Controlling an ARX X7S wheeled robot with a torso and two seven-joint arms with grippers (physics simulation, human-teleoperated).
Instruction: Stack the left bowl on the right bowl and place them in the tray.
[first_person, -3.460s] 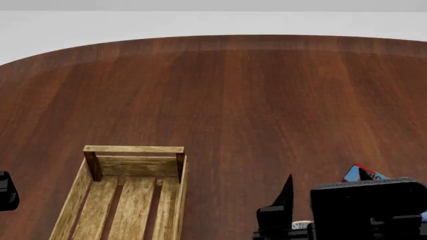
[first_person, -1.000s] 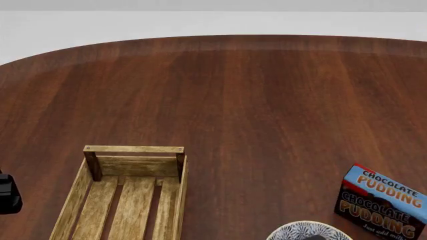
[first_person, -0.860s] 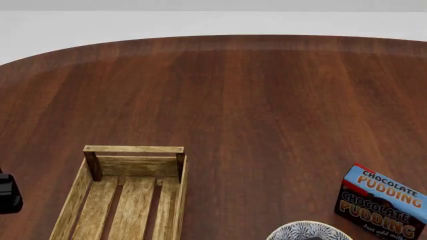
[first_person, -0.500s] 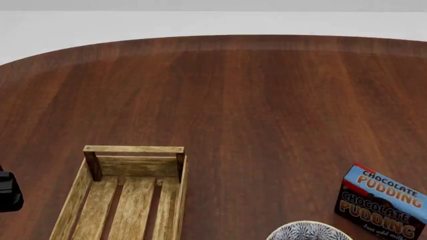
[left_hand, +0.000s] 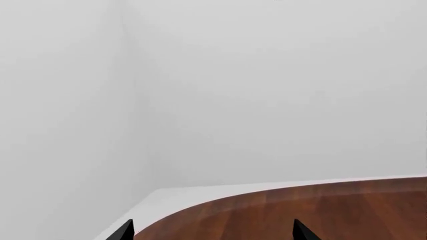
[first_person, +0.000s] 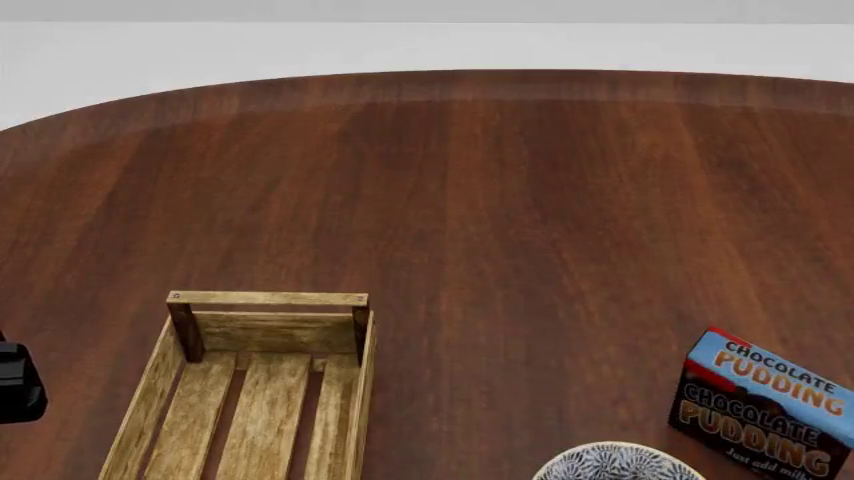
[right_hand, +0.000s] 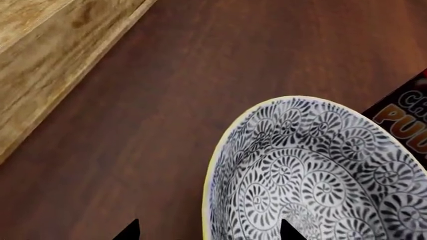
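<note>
One bowl (right_hand: 320, 170), white with a dark swirl pattern and a yellow rim, stands on the table; only its far rim (first_person: 617, 462) shows at the bottom of the head view. No other bowl is visible. My right gripper (right_hand: 209, 231) is open, one fingertip outside the bowl's rim and the other over its inside. The light-wood tray (first_person: 254, 390) lies at the lower left, empty where it is visible, and its side plank (right_hand: 53, 60) runs near the bowl. My left gripper (left_hand: 212, 232) is open and holds nothing, over the table's rounded edge.
A blue chocolate pudding box (first_person: 767, 405) stands just right of the bowl, its corner (right_hand: 407, 115) close to the rim. A black part of my left arm (first_person: 16, 385) shows at the left edge. The round brown table (first_person: 507, 200) stretches ahead towards a white wall.
Since 3.5 s ago my right gripper has dropped out of the head view, uncovering the pudding box and the bowl's rim. Over the last second nothing has visibly moved.
</note>
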